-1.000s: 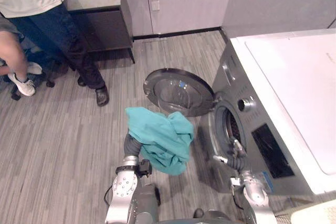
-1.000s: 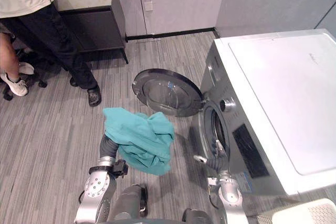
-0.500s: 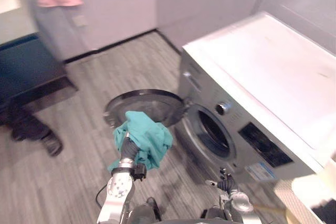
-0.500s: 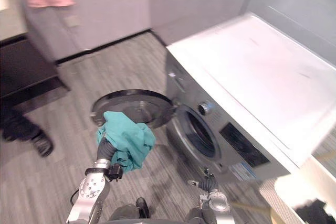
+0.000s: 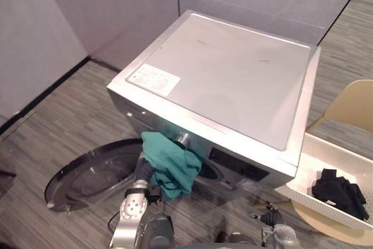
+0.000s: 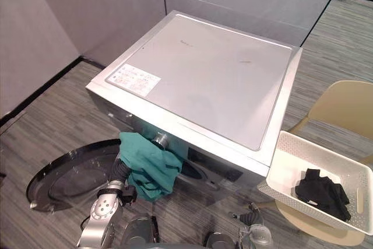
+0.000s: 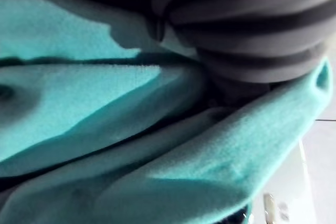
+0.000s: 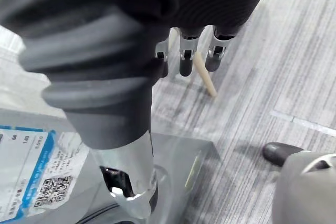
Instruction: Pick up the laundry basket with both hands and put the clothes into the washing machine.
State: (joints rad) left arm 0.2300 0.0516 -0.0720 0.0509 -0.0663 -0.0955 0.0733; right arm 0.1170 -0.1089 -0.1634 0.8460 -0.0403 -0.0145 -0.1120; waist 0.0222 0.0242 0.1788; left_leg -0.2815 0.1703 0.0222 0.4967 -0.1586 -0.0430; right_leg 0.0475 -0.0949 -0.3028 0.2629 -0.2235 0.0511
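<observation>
Grey plank flooring [image 5: 70,103] lies under your work. You have the teal bunched cloth [image 5: 172,161] draped over your left hand [image 5: 143,173] at the front of the silver washing machine [image 5: 233,68]. You cannot tell how that hand's fingers sit beneath the cloth. The machine's round door [image 5: 87,176] hangs open. Your right hand [image 8: 210,3] hangs low, fingers [image 8: 186,64] relaxed and empty. A white plastic laundry basket [image 6: 285,161] holding a black garment [image 5: 338,188] rests on a beige chair [image 5: 352,106].

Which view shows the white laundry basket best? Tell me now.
The right eye view: nearly the whole white basket shows, with dark clothes inside. The left eye view cuts off its far right end at the picture's edge.
</observation>
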